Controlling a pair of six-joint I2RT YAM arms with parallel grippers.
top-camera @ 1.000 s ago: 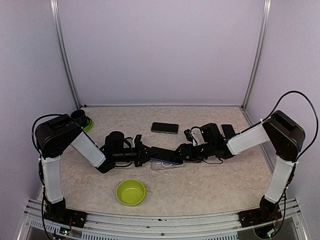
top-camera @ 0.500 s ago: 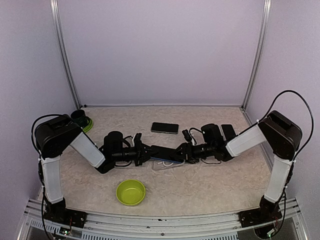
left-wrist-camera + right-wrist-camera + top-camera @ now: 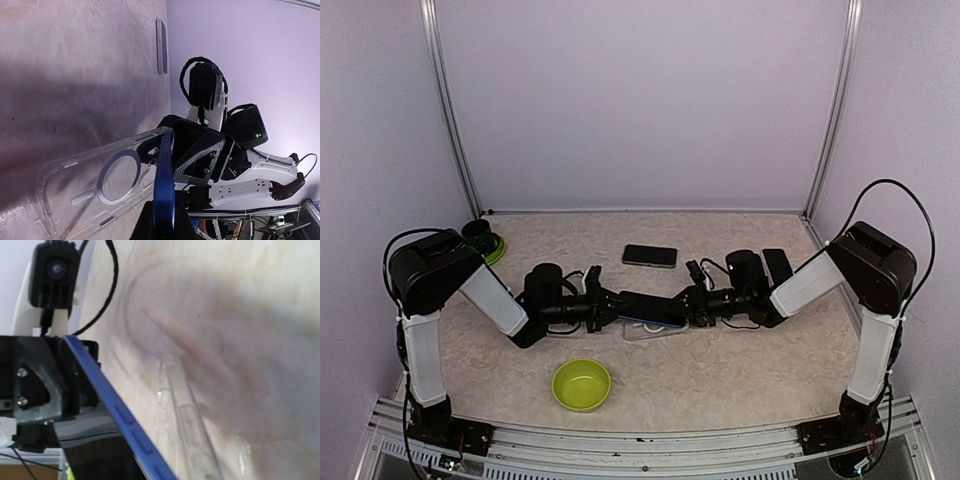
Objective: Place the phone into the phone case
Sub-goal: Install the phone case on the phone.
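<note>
Left gripper (image 3: pixel 613 308) is clamping one short end of the phone (image 3: pixel 655 308), a slim dark slab with a glossy blue rim, holding it just over the middle of the mottled beige bench (image 3: pixel 740 370). Its long axis is running left-right toward the right gripper (image 3: pixel 690 304), which is sitting at the other end, and I can't tell whether that one is gripping or loose. The clear case (image 3: pixel 95 185), rounded corners and a ring on its back, is lying right under the phone; whether they're touching is hiding behind the phone's edge, and both wrist views are cropping the phone.
</note>
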